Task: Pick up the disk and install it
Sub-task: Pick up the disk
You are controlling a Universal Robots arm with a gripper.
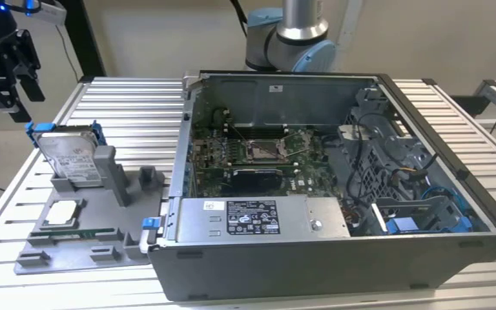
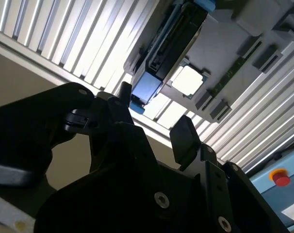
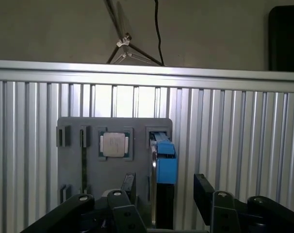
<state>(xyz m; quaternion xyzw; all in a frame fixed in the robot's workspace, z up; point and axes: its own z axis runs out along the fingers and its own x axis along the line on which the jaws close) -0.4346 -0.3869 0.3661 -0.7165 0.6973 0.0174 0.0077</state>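
Note:
The disk (image 1: 70, 157) is a silver-grey drive with a white label, clipped in a blue frame. It stands on edge in a slot of the grey fixture plate (image 1: 93, 242), at the exterior view's left. My black gripper (image 1: 22, 97) hangs in the air above and to the left of the disk, apart from it. Both wrist views show the disk edge-on (image 2: 172, 42) (image 3: 165, 167) beyond the gripper (image 2: 154, 116) (image 3: 166, 188). The fingers (image 2: 186, 138) stand apart and hold nothing.
An open computer case (image 1: 454, 213) fills the exterior view's right, with the motherboard and a silver box with a white label (image 1: 248, 216) inside. A small square chip (image 1: 62, 214) (image 2: 188, 80) (image 3: 114, 144) lies on the fixture plate. The table top (image 1: 127, 103) is ribbed aluminium.

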